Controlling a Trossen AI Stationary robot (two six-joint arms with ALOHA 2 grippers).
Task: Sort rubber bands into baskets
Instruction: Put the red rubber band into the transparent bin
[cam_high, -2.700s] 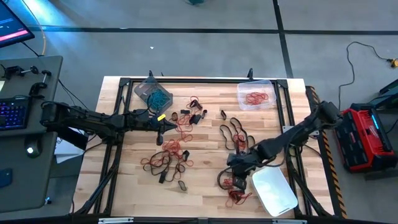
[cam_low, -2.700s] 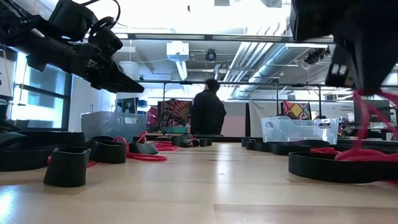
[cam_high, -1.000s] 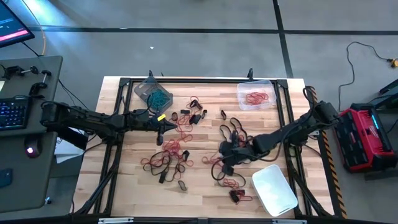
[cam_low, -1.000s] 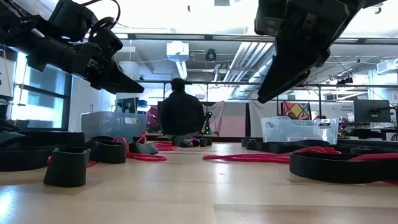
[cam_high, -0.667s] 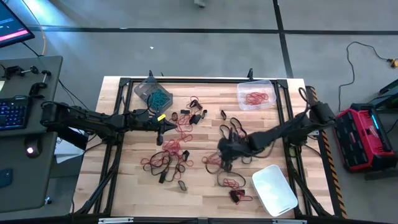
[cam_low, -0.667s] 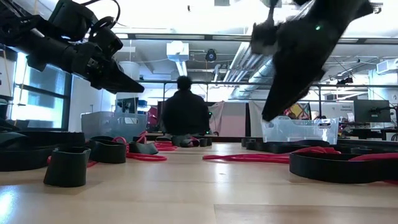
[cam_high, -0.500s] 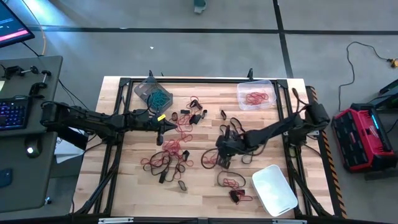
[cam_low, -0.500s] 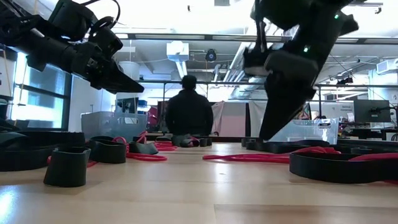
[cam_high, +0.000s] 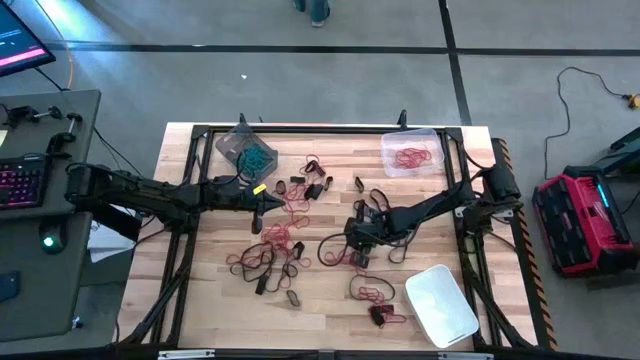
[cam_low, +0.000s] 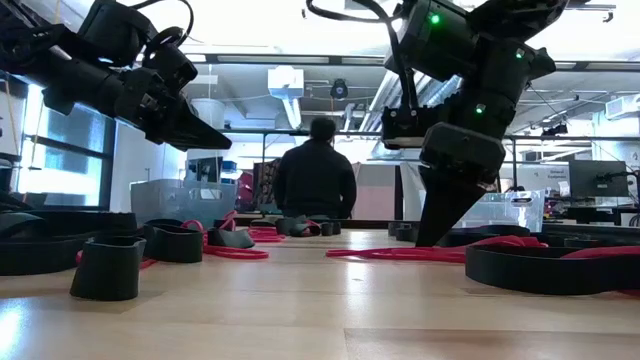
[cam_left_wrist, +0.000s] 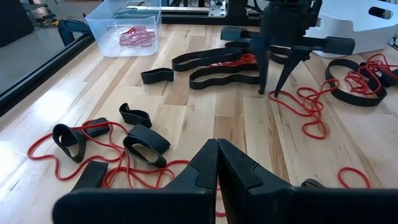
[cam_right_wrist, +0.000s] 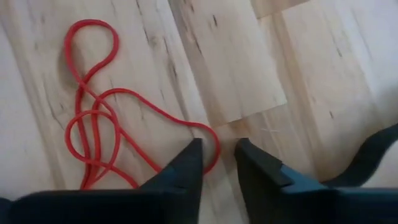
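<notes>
Red and black rubber bands lie scattered over the wooden table (cam_high: 330, 300). Three baskets stand on it: a grey one (cam_high: 243, 148) holding teal bands, a clear one (cam_high: 410, 152) holding red bands, and a whitish one (cam_high: 440, 305). My right gripper (cam_right_wrist: 217, 149) points steeply down at mid-table, open by a narrow gap. Its tips stand on either side of the curved end of a long red band (cam_right_wrist: 93, 124) lying flat on the wood. My left gripper (cam_left_wrist: 217, 146) hovers shut above the table's left half, with nothing in it. My right gripper comes from above with one finger (cam_right_wrist: 186, 165) on each side of the red band's loop end (cam_right_wrist: 213, 142). The band lies slack and flat on the table. Whether the fingers touch it, I cannot tell.
Black bands (cam_high: 375, 210) lie just beyond my right gripper, and a mixed red and black cluster (cam_high: 270, 255) lies to its left. More red bands (cam_high: 372, 292) lie near the whitish basket. A person (cam_low: 317, 175) stands in the room beyond the table.
My right gripper has gone down and toward the table's left, away from the whitish basket, tipping more steeply until its tips reach the tabletop at the red band. The person in the background has shifted sideways.
</notes>
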